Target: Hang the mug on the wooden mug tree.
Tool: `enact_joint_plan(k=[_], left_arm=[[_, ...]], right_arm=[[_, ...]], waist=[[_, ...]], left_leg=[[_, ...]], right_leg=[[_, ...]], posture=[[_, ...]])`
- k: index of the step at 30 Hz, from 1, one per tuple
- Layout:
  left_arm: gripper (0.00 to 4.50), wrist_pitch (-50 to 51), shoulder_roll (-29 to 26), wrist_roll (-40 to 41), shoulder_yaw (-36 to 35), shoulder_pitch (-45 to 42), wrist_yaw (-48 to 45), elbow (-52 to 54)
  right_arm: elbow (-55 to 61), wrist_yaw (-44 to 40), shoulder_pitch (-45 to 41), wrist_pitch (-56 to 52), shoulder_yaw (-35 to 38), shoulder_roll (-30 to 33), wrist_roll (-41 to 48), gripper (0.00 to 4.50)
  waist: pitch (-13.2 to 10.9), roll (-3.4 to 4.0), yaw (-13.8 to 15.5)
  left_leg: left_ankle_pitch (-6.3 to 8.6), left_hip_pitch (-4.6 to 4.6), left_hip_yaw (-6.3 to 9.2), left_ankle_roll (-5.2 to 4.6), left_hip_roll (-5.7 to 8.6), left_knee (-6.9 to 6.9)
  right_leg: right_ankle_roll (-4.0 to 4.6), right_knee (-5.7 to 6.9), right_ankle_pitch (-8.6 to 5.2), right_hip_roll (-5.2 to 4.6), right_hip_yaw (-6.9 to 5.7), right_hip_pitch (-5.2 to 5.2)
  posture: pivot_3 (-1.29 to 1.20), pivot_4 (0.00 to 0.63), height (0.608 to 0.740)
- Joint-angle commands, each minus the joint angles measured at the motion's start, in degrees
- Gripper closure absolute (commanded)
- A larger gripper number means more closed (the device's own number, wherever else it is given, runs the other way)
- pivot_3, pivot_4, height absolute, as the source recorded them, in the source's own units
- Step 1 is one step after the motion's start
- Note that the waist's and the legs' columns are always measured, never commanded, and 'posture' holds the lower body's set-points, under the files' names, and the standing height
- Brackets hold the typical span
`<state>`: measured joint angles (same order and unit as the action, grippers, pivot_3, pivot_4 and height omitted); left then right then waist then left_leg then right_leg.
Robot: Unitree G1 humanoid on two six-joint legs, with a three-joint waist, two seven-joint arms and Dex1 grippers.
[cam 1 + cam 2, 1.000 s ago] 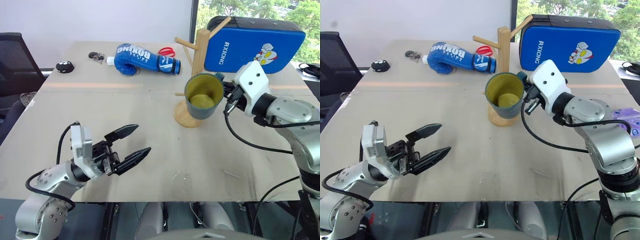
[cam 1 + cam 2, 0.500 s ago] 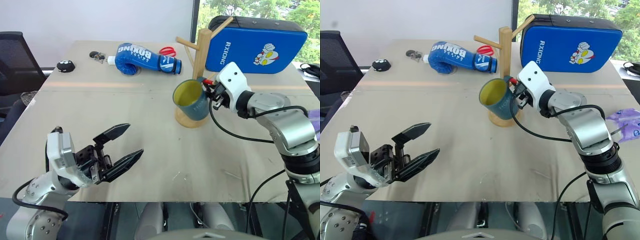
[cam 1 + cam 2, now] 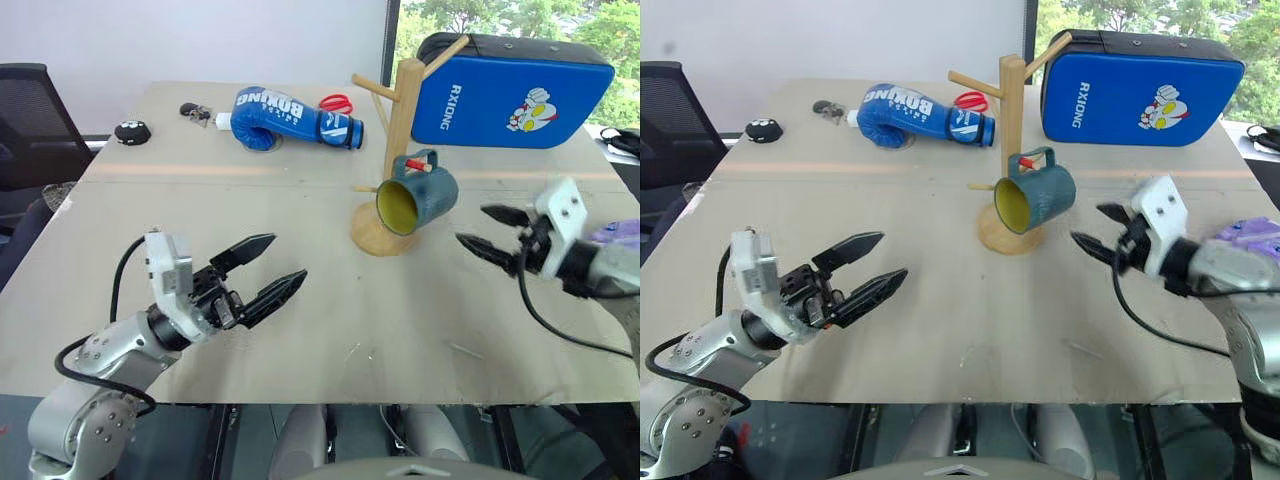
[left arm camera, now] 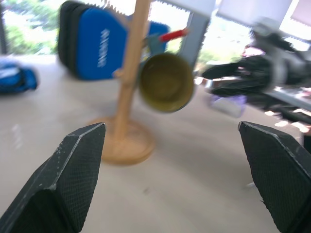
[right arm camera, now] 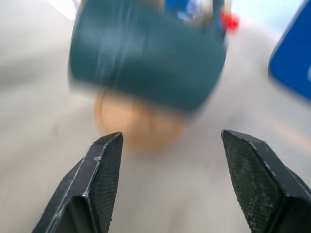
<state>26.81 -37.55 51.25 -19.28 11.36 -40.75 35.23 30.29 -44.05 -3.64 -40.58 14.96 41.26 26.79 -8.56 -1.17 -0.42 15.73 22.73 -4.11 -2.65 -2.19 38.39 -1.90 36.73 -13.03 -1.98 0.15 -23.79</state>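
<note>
The mug (image 3: 416, 193) hangs now by its loop handle on the red-tipped peg of the wooden mug tree (image 3: 399, 130), with its yellow mouth tilted down toward the near left corner of the table (image 3: 300, 300). The tree stands right of the middle of the table, nearer to the far edge. In my judgement the hanging step is finished and the release step is in hand: the right gripper (image 3: 492, 231) is just beside the mug, toward the right edge, with its two fingers spread and nothing between them. The left gripper (image 3: 268, 268) hovers over the near left part of the table, also spread and empty.

The next move, I think, calls only for taking the right arm away without touching the mug, because the mug rests on one peg and a push could swing it or slip it off.

The table is a pale beige board with a faint orange line across it. Along the far edge lie a blue boxing glove (image 3: 290, 117), red scissors (image 3: 335, 103), keys (image 3: 193, 112) and a small black object (image 3: 130, 132). A blue kick pad (image 3: 510, 90) stands at the far right corner. Behind are a white wall, a black chair (image 3: 30, 125) at the left edge, and a window with trees
</note>
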Motion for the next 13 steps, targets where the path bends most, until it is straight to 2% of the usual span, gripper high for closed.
enact_joint_plan(k=[1, 5, 13], left_arm=[[0.00, 0.39, -1.90, -4.04, -1.25, 3.97, -1.11, -2.55], [0.00, -1.45, -2.01, -6.22, -2.37, 7.32, -4.04, -5.05], [0.00, -2.81, -1.76, -7.92, -3.11, 8.57, -6.95, -6.78]], right_arm=[[-1.52, -5.01, 9.47, 7.83, 5.63, 1.02, -0.42, 1.29], [-3.32, -6.59, 15.46, 11.57, 8.16, 0.00, 0.66, 0.03], [-4.92, -6.60, 18.87, 16.08, 7.84, -1.89, 1.25, 0.03]], waist=[[-0.03, 0.06, -0.15], [-0.05, 0.06, -0.55], [-0.02, -0.01, -0.02]], left_leg=[[0.00, 0.00, -0.03, 0.00, 0.00, -0.01], [0.00, -0.14, -0.24, 0.00, -0.03, 0.01], [0.00, -0.22, -0.17, 0.01, -0.08, 0.02]], right_leg=[[0.01, 0.00, -0.01, -0.01, 0.03, -0.01], [-0.14, 0.01, -0.13, 0.00, 0.20, -0.03], [-0.10, 0.03, -0.14, -0.30, 0.20, 0.03]], posture=[[0.00, 0.150, 0.740], [0.00, 0.150, 0.740], [0.00, 0.150, 0.740]])
